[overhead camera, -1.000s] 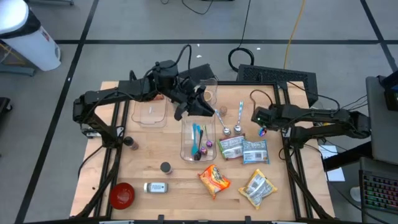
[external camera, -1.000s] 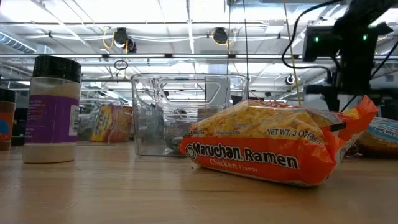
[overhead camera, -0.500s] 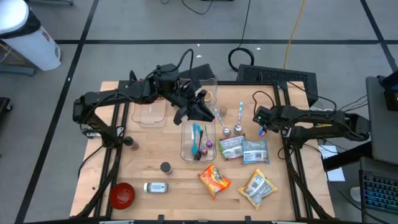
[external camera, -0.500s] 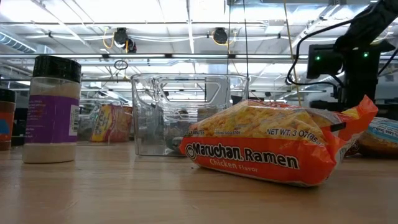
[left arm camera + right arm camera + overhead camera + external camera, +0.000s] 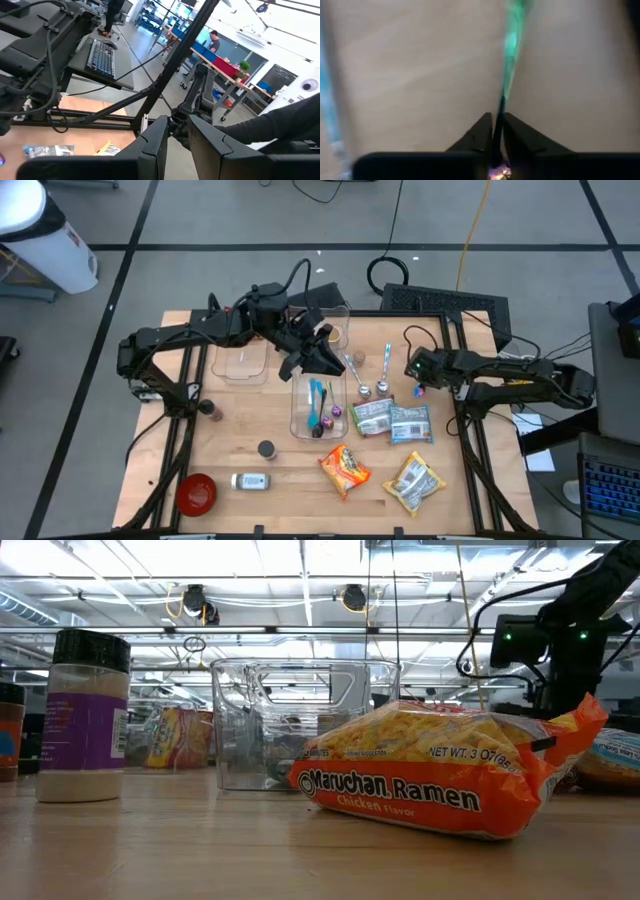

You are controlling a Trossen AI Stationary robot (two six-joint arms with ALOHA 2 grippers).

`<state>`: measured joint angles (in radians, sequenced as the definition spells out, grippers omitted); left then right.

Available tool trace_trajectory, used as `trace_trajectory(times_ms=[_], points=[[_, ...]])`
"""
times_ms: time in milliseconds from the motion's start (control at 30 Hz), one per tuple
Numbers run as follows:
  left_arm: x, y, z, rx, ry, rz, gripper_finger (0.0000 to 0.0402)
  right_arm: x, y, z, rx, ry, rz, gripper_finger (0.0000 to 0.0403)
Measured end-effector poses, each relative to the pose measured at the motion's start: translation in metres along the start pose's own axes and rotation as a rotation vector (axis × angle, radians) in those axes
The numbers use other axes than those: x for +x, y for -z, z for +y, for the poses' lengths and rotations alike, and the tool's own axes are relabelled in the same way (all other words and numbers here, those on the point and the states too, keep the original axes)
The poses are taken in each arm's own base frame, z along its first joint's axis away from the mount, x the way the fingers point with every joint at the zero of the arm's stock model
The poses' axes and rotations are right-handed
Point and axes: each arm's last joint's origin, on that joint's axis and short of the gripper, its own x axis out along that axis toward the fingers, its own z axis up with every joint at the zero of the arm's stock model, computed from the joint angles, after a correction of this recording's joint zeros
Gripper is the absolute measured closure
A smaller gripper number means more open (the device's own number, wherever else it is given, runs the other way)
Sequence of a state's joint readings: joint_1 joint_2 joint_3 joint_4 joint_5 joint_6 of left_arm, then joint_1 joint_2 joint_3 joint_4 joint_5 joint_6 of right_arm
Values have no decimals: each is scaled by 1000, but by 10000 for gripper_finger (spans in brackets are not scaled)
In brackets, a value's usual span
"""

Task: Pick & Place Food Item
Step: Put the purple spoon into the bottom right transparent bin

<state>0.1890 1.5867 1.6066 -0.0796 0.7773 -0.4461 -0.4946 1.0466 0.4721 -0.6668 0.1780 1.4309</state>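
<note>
My right gripper [image 5: 419,386] points steeply down at the table's right side, beside two silver-blue packets [image 5: 392,420]. It is shut on a small purple-and-blue thing [image 5: 421,391] with a thin green strip [image 5: 512,45]. I cannot tell what that thing is. An orange ramen pack [image 5: 345,468] and a yellow packet [image 5: 415,481] lie nearer the front edge. My left gripper [image 5: 325,357] hovers level above the clear bin [image 5: 316,406], its fingers [image 5: 157,140] a narrow gap apart with nothing between them. My right gripper pinches the thin green strip's near end [image 5: 500,107] between its two fingers, coming from above and slanting down. The strip runs on past the fingertips over the wooden tabletop. A purple bit [image 5: 496,172] shows farther back between the fingers. Whether the thing rests on the table does not show.
The clear bin holds blue utensils and two purple candies [image 5: 337,411]. Two spoons [image 5: 372,370] lie between the arms, and a clear lid [image 5: 241,363] lies at the far left. Spice jars [image 5: 250,480] and a red bowl [image 5: 196,493] stand front left.
My right gripper has sunk toward the table over the small thing by the packets. The food packs and the bin lie as before.
</note>
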Motion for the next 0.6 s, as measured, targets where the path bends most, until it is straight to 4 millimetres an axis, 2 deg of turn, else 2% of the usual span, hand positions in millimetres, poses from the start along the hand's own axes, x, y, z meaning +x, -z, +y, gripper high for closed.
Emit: trace_trajectory(times_ms=[67, 400, 600], points=[[0, 0, 0, 0, -14, -6, 321, 0, -1, 6, -21, -63, -10, 392], [-3, -2, 3, -10, -27, -13, 321, -10, -8, 42, -28, -449, -88, 398], [-10, -4, 10, -76, -46, -20, 321, -31, -10, 60, -49, -715, -146, 400]])
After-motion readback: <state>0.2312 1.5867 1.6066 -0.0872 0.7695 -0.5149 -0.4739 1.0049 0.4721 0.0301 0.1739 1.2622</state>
